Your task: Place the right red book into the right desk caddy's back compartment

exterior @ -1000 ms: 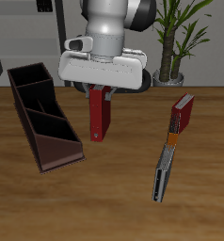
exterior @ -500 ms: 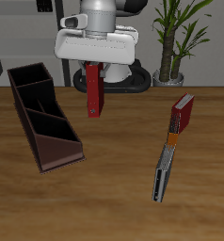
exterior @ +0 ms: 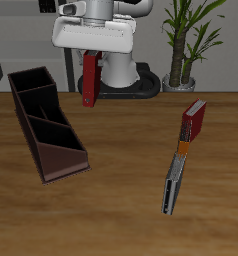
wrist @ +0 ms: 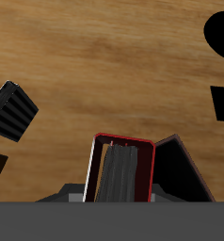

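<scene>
- Right red book (exterior: 90, 80) hangs upright in the pincer (exterior: 91, 55), gripped by its upper end, long axis near vertical, lifted clear of the bench (exterior: 131, 170).
- In the wrist view the right red book (wrist: 123, 169) shows end-on just under the pincer, red cover framing the pale grey page edge; the pincer fingers themselves are mostly hidden, but the jaws stand closed on the book.
- Right desk caddy (exterior: 46, 125) lies below the pincer and off to one side, its long axis running from the bench's back toward its front edge, sloped low end nearest the front.
- Back compartment (exterior: 29, 82) is the squarish section at the tall end; it sits lower than the hanging book and just beside it, so this is the nearest section to the pincer. My reading is that the coming move is a short sideways carry over that opening, then a descent.
- Judged risk: the book's lower end looks near the height of the caddy's tall rim, so it may need to stay high until it is over the opening.
- Away from the pincer, toward the bench's other side, lie a shorter red book (exterior: 194, 122) and, nearer the front, a grey-black book (exterior: 173, 182); a potted plant (exterior: 186, 40) stands at the back.
</scene>
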Tool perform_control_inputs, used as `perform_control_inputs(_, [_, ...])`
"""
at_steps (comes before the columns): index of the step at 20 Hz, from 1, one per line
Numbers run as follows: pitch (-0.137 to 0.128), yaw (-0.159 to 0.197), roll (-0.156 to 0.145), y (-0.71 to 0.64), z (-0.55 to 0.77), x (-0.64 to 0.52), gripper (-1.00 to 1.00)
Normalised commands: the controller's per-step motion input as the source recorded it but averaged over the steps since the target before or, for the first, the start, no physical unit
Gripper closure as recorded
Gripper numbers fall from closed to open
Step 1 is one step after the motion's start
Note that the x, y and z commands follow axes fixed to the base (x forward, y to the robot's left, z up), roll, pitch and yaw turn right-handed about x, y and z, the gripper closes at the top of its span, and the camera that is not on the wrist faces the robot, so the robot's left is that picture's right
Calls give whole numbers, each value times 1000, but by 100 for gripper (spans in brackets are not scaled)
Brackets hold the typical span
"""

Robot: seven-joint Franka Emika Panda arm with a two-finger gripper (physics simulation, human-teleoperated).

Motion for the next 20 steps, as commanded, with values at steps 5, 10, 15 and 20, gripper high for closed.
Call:
perform_control_inputs(5, [1, 16, -35, -149, 40, -408, 100])
perform_control_inputs(10, [-16, 35, -25, -22, 61, -377, 100])
perform_control_inputs(15, [-7, 55, -24, -32, 70, -377, 100])
perform_control_inputs(20, [0, 91, -29, -98, 10, -367, 100])
